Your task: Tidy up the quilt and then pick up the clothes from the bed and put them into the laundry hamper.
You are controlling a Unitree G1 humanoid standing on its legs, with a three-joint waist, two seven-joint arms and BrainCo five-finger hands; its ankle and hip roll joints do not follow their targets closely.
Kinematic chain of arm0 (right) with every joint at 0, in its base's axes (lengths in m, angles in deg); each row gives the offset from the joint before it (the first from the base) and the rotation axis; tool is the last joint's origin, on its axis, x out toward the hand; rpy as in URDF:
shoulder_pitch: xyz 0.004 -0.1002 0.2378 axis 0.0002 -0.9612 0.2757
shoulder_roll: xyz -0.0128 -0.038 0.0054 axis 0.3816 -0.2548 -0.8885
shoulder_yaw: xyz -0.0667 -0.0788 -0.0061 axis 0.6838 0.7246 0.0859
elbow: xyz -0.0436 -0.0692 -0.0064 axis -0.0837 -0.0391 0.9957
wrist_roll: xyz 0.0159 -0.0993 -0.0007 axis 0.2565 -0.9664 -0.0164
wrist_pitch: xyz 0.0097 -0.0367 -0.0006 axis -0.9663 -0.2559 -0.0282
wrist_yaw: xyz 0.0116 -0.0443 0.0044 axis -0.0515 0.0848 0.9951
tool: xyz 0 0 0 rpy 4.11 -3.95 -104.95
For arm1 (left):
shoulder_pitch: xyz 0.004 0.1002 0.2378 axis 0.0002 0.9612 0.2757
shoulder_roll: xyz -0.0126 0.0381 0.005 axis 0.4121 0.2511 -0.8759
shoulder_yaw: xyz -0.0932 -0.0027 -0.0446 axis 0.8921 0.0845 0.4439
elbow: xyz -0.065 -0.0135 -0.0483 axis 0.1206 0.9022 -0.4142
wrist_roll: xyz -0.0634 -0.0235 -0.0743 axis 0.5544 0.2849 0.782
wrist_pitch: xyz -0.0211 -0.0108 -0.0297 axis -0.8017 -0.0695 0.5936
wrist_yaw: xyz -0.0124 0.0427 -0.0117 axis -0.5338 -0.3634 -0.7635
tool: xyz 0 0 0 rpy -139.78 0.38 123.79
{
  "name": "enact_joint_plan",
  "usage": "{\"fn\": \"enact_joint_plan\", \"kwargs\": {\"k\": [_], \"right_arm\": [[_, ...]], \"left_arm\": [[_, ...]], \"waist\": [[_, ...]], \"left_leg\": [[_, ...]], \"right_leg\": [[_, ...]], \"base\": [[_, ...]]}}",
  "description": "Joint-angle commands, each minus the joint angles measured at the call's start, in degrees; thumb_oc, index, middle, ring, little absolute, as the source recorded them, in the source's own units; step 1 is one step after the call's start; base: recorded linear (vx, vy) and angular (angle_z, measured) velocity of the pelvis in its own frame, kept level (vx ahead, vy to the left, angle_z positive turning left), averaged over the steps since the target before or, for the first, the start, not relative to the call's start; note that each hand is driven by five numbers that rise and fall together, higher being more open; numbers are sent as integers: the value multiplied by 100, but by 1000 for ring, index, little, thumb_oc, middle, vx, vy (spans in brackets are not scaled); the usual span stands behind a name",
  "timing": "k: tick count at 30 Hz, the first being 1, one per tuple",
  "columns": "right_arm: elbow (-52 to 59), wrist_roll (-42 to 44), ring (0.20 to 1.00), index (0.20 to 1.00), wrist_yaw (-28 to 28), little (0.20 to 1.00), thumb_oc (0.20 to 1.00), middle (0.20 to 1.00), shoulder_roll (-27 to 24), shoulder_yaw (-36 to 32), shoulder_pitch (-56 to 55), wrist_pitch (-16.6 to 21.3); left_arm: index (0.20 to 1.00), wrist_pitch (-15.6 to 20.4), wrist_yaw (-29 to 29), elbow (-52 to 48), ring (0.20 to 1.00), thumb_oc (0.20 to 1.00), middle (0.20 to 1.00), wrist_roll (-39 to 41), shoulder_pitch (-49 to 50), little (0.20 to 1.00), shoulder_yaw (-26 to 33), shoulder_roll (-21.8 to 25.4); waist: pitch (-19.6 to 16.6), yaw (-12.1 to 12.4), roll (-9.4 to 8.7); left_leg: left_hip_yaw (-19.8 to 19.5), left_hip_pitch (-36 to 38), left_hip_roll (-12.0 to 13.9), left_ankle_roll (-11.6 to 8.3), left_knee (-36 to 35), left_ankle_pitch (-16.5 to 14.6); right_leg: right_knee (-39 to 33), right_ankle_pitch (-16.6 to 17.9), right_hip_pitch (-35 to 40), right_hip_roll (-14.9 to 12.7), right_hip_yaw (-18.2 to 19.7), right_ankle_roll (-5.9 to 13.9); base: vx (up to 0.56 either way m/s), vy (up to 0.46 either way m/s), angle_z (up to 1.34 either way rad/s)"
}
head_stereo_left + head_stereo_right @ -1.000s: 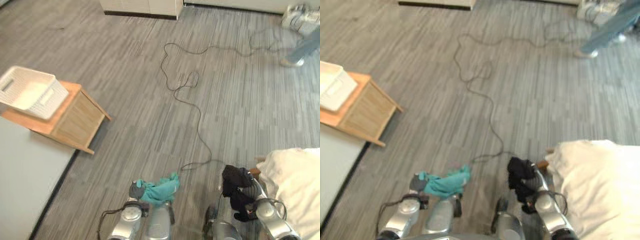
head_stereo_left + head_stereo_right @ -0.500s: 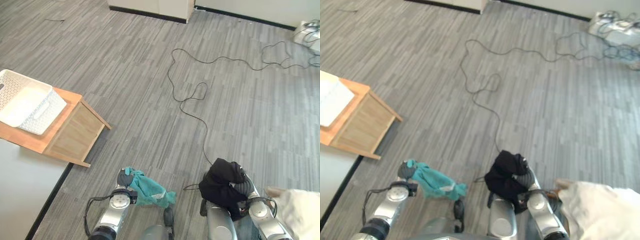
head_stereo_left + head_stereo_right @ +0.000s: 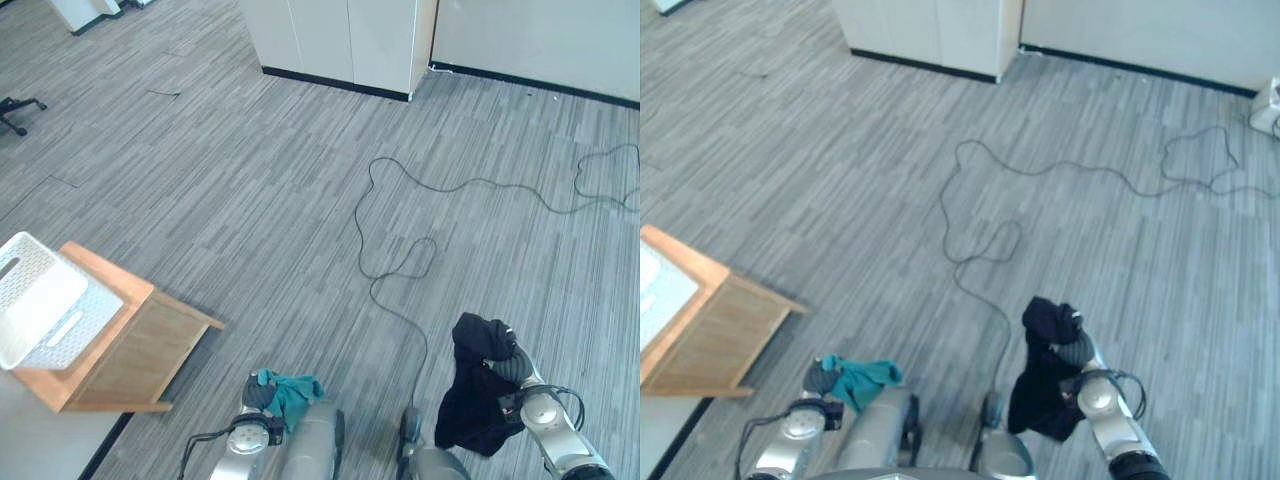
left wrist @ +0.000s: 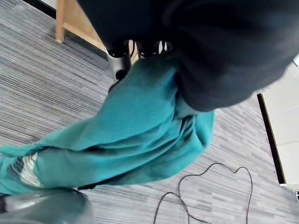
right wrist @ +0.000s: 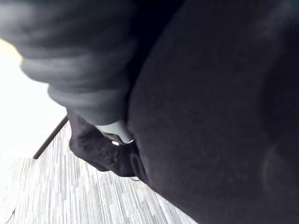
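The robot looks down at a grey striped floor (image 3: 250,180) with a garment in each hand, seemingly carrying both toward the hamper. The left hand (image 3: 262,392), low in the eye views and left of centre, has its fingers curled round a bunched teal garment (image 3: 290,392), which hangs from the fingers. The right hand (image 3: 512,365), lower right, is closed on a black garment (image 3: 478,385) that hangs below it in a long fold, clear of the floor as far as can be judged. The white laundry hamper (image 3: 40,310) sits on a low wooden surface (image 3: 130,350) at the far left, well apart from both hands, so the clothes are not yet delivered. Between the robot and the surface lies open floor. A thin dark cable (image 3: 400,240) snakes across the floor ahead and toward the right hand's side; it looks like the main tripping risk. White cabinets (image 3: 340,45) stand along the far wall, well away.
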Motion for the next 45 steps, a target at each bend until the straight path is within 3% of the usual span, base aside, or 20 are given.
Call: {"fn": "enact_joint_plan", "kwargs": {"k": [1, 4, 6, 7, 8, 10, 16, 17, 21, 22, 24, 25, 26, 28, 32, 35, 38, 39, 43, 45], "right_arm": [[179, 92, 200, 200, -4, 200, 200, 200, -180, -110, 14, 310], [283, 0, 200, 200, 64, 200, 200, 200, -197, -280, -102, 277], [252, 17, 200, 200, 94, 200, 200, 200, 1, -362, -416, 206], [249, 16, 200, 200, 93, 200, 200, 200, 13, -364, -418, 210], [316, 61, 200, 200, 112, 200, 200, 200, 166, -488, -517, 171], [355, 118, 200, 200, 48, 200, 200, 200, 198, -591, -549, 198], [560, 315, 200, 200, 13, 200, 200, 200, 156, -793, -682, 284], [642, 368, 200, 200, -9, 200, 200, 200, 143, -856, -717, 322], [701, 227, 200, 200, 91, 200, 200, 200, 75, -742, -731, 348], [766, 196, 200, 200, 185, 200, 200, 200, 41, -668, -769, 377], [913, 227, 200, 200, 182, 200, 200, 200, -167, -637, -692, 462], [911, 228, 200, 200, 183, 200, 200, 200, -164, -638, -687, 464], [958, 319, 200, 200, 123, 200, 200, 200, -168, -674, -668, 464], [926, 282, 200, 200, 125, 200, 200, 200, -189, -686, -677, 445], [753, 102, 200, 200, 244, 200, 200, 200, -178, -533, -609, 416], [688, -37, 200, 200, 267, 200, 200, 200, -90, -530, -611, 466], [771, -282, 200, 200, 392, 200, 200, 200, -68, -396, -592, 452], [854, -364, 200, 200, 393, 200, 200, 200, 75, -255, -588, 482], [905, -346, 200, 200, 373, 200, 200, 200, 199, -184, -553, 492], [906, -287, 200, 200, 370, 200, 200, 200, 143, -143, -559, 501]], "left_arm": [[200, 145, 7, -189, 200, 200, 200, -24, -59, 200, 92, 245], [200, -58, -30, 5, 200, 200, 200, -157, -87, 200, 202, 168], [200, -122, 66, 127, 200, 200, 200, -158, 4, 200, 238, 195], [200, -123, 68, 126, 200, 200, 200, -158, 5, 200, 234, 206], [200, -172, 152, 90, 200, 200, 200, -197, -11, 200, 263, 306], [200, -200, 280, 115, 200, 200, 200, -286, -93, 200, 299, 359], [200, -143, 447, 51, 200, 200, 200, -933, -281, 200, 101, 464], [200, -109, 439, 85, 200, 200, 200, -1127, -340, 200, 66, 470], [200, -25, 428, 132, 200, 200, 200, -1249, -305, 200, 61, 460], [200, 0, 399, 49, 200, 200, 200, -1173, -215, 200, 68, 405], [200, -48, 386, -76, 200, 200, 200, -966, -171, 200, 48, 339], [200, -52, 385, -80, 200, 200, 200, -966, -174, 200, 50, 343], [200, -80, 360, -291, 200, 200, 200, -976, -102, 200, 71, 381], [200, -59, 339, -416, 200, 200, 200, -975, -61, 200, 97, 414], [200, 20, 241, -583, 200, 200, 200, -877, 158, 200, 192, 393], [200, -57, 169, -709, 200, 200, 200, -962, 246, 200, 210, 339], [200, -115, 116, -813, 200, 200, 200, -956, 345, 200, 184, 384], [200, -95, 104, -778, 200, 200, 200, -866, 318, 200, 80, 376], [200, -105, 191, -533, 200, 200, 200, -944, -3, 200, -32, 422], [200, -14, 203, -493, 200, 200, 200, -1026, -230, 200, -225, 527]], "waist": [[-125, 357, 36], [-278, 219, -79], [-387, 259, -391], [-395, 259, -416], [-347, 88, -389], [-269, -156, -135], [-106, -817, -61], [-83, -980, -135], [-120, -1216, -76], [-174, -1200, -99], [39, -996, -185], [22, -1022, -203], [178, -798, -375], [179, -696, -404], [17, -272, -339], [-242, -189, -229], [-299, -135, -200], [-226, -102, -264], [-96, -467, -73], [-80, -684, -173]], "left_leg": [[905, 608, 377, -89, -1622, 425], [2420, 677, 1032, -2, -2096, 515], [2304, 812, 432, 372, -1868, 449], [2311, 808, 393, 402, -1878, 430], [2017, 1348, 70, 669, -2107, 134], [1588, 1964, 63, 759, -2494, 82], [65, 3040, -28, 335, -2836, -392], [-345, 3352, 27, 117, -2869, -679], [-819, 3899, 287, -39, -2727, -1021], [-964, 3840, 289, -62, -2227, -955], [-893, 2664, 390, -229, 799, -52], [-921, 2605, 369, -230, 830, -36], [-226, 1640, 720, -221, 2181, 99], [92, 1265, 797, -198, 2231, 32], [1153, 634, 834, -57, 272, 14], [2689, 712, 1220, -134, -1805, 456], [2455, 1108, 781, 183, -2244, 529], [2279, 1230, 505, 497, -2081, 490], [1587, 1961, 403, 548, -2554, 300], [946, 2357, 217, 364, -2648, 106]], "right_leg": [[1, -542, 605, -385, -196, 950], [227, -694, 1176, -390, -926, 1175], [1741, 387, 941, -967, -955, 1551], [1802, 369, 907, -1013, -949, 1568], [3224, 1118, 395, -1188, -508, 1572], [4043, 900, -584, -910, 72, 1375], [1937, 410, -1680, -893, 569, 1169], [708, 651, -1997, -926, 815, 1373], [517, 871, -2157, -718, 1154, 1573], [735, 838, -2062, -672, 1262, 1487], [1020, 564, -1509, -575, 1125, 991], [1010, 585, -1533, -600, 1107, 989], [969, 222, -1009, -571, 824, 705], [855, 93, -724, -571, 680, 646], [539, -401, 183, -480, 289, 765], [623, -792, 950, -351, -349, 1051], [1740, -536, 872, -546, -485, 1336], [3454, 856, 468, -863, -367, 1575], [4600, 684, -878, -728, 248, 1452], [3334, 309, -1115, -938, 328, 1299]], "base": [[457, 24, -14], [695, 33, -24], [715, 187, 152], [717, 245, 229], [721, 194, 247], [720, 85, 209], [785, -206, 218], [553, -195, 224], [759, -233, 151], [568, -363, 137], [611, -483, 137], [383, -496, 86], [375, -405, 56], [484, -293, 42], [654, -30, 36], [626, 50, 48], [679, 159, 59], [352, 94, 58], [544, -47, 96], [533, -257, 198]]}}
